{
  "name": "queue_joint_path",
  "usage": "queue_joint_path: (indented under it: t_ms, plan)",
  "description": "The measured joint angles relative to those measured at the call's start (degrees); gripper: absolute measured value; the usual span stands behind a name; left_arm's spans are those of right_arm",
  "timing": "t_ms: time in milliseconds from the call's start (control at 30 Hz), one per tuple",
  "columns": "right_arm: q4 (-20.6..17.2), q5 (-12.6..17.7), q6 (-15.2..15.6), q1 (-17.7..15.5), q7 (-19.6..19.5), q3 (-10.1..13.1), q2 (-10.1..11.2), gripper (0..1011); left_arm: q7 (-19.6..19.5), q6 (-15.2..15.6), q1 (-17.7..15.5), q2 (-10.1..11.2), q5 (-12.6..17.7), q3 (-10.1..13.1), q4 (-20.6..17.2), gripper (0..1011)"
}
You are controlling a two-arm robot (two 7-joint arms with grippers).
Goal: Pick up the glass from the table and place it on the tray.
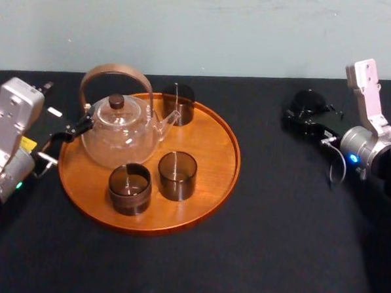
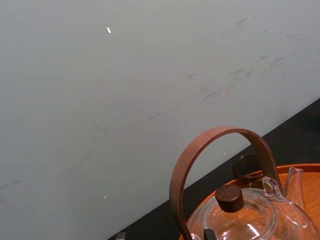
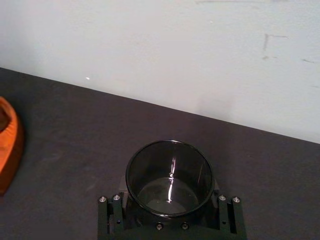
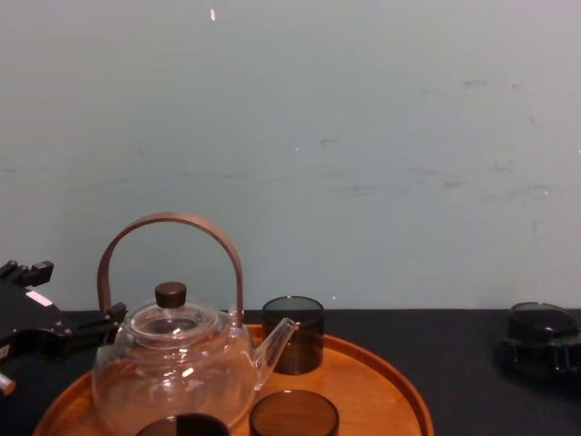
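Plainly, the right arm has this job. The right gripper (image 1: 307,113) is over the far right part of the wide matte black table (image 1: 276,242). Its jaws stand one on each side of a dark smoked cylindrical glass (image 3: 170,175). In the right wrist view they sit against the glass's wall with no gap showing, so I judge them clamped on it. The glass stands upright, mouth up. In the chest view its base looks level with the table, so I take it as not yet lifted.

The large round orange-brown wooden tray (image 1: 213,180) lies to the robot's left of the held glass, well apart from it, with a stretch of bare black table between them. The coming move therefore looks like a lift and then a carry leftward across that gap, with the glass's axis kept vertical.

The tray holds a clear glass teapot with a curved brown handle (image 1: 120,139). It also holds three more smoked glasses, two near the front (image 1: 130,188) (image 1: 177,175) and one at the back (image 1: 178,103). The tray's right side, nearest the held glass, is bare wood and seems the natural landing spot. The low raised rim must be cleared on the way in.

The left gripper (image 1: 78,128) sits at the tray's left edge, just beside the teapot, far from the glass.
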Motion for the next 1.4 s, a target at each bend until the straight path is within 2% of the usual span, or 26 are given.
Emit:
queue_joint_path:
  t_ms: [167, 467, 500, 700, 833, 1033, 1400]
  plan:
    - [-3.1, 0.4, 0.8, -1.6, 1.3, 0.2, 0.5, 905, 0.0, 0.0, 0.0, 0.0, 0.0, 0.0, 0.0, 1009]
    - [-15.0, 1.0, 4.9, -6.9, 2.0, -0.6, 2.1, 905, 0.0, 0.0, 0.0, 0.0, 0.0, 0.0, 0.0, 1010]
    - [-17.1, 1.1, 5.5, -7.8, 2.0, -0.9, 2.4, 905, 0.0, 0.0, 0.0, 0.0, 0.0, 0.0, 0.0, 1009]
    - [-24.1, 1.4, 7.2, -10.5, 2.4, -2.5, 3.3, 905, 0.0, 0.0, 0.0, 0.0, 0.0, 0.0, 0.0, 1010]
    - [-26.9, 1.5, 7.7, -11.5, 2.8, -3.8, 3.5, 904, 0.0, 0.0, 0.0, 0.0, 0.0, 0.0, 0.0, 1010]
    - [-28.8, 1.7, 8.0, -11.9, 3.5, -6.0, 3.3, 905, 0.0, 0.0, 0.0, 0.0, 0.0, 0.0, 0.0, 1009]
    - [-27.9, 2.3, 7.3, -11.0, 4.2, -9.1, 2.0, 905, 0.0, 0.0, 0.0, 0.0, 0.0, 0.0, 0.0, 1010]
